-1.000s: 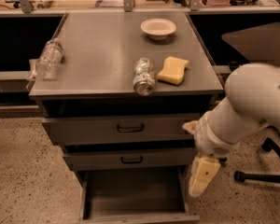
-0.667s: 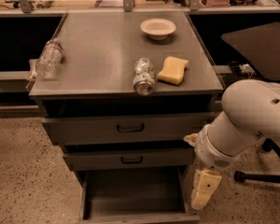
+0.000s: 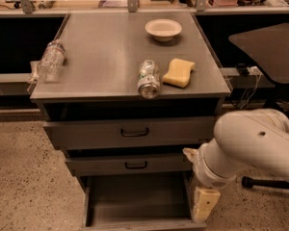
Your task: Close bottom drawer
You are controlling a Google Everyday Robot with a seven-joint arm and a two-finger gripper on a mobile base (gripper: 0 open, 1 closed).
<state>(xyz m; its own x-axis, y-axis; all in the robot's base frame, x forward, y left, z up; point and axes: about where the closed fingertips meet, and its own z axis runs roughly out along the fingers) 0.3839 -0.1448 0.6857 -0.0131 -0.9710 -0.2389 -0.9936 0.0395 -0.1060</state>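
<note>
The bottom drawer (image 3: 137,202) still stands pulled out nearest me, and the gripper (image 3: 204,204) has sunk lower beside its right front corner; it is wide open. Behind, the can (image 3: 149,78), sponge (image 3: 178,72) and bowl (image 3: 163,29) sit unmoved on the bench (image 3: 101,57).

Gripper (image 3: 203,205) lower, beside bottom drawer (image 3: 135,198) right wall
</note>
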